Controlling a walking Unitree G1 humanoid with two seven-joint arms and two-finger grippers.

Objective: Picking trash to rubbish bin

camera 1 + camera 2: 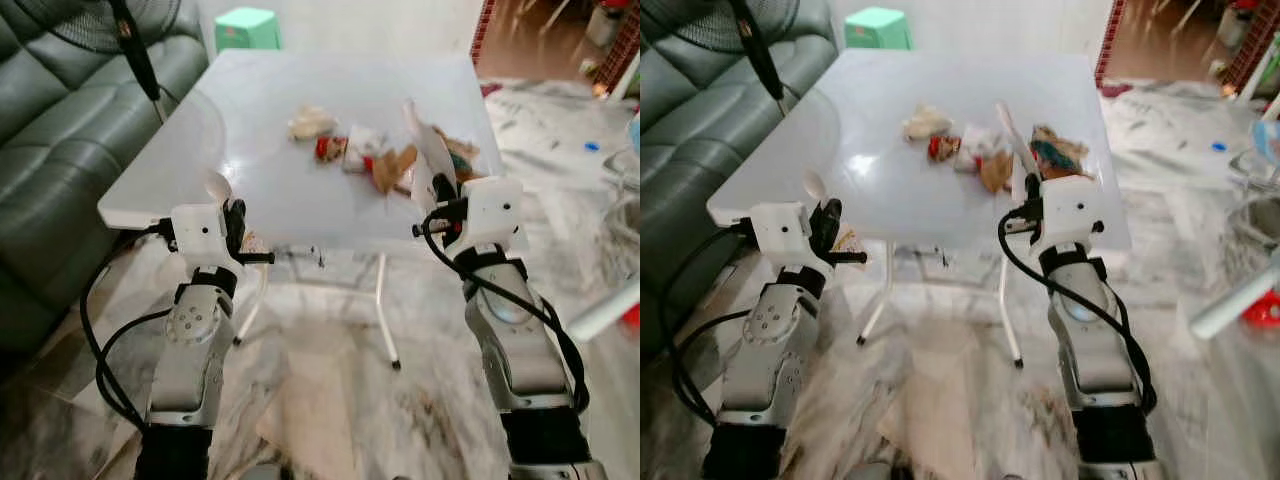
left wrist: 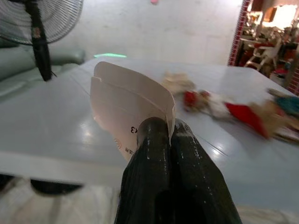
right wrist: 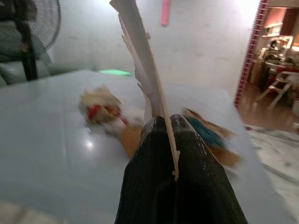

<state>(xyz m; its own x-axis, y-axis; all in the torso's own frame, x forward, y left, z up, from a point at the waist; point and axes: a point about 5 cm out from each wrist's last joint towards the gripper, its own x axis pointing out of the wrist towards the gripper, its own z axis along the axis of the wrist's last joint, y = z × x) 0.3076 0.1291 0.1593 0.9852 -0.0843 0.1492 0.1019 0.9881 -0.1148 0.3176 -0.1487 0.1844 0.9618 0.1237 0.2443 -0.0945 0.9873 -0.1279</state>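
Note:
A white folding table (image 1: 270, 170) stands before me with a heap of trash (image 1: 385, 150) on it: crumpled wrappers, red, brown and teal scraps. My left gripper (image 2: 164, 135) is shut on a folded piece of white card (image 2: 126, 100), held at the table's near left edge. Beside the heap, at the table's near right edge, my right gripper (image 3: 167, 128) is shut on a long strip of white paper (image 3: 140, 51) that stands upright. The same strip of paper (image 1: 430, 150) rises above the right wrist in the left eye view.
A dark green leather sofa (image 1: 60, 150) fills the left side, with a standing fan (image 1: 120, 30) beside it. A green stool (image 1: 247, 28) stands beyond the table. The floor (image 1: 330, 400) is marbled tile. White and red objects (image 1: 620, 300) lie at the far right.

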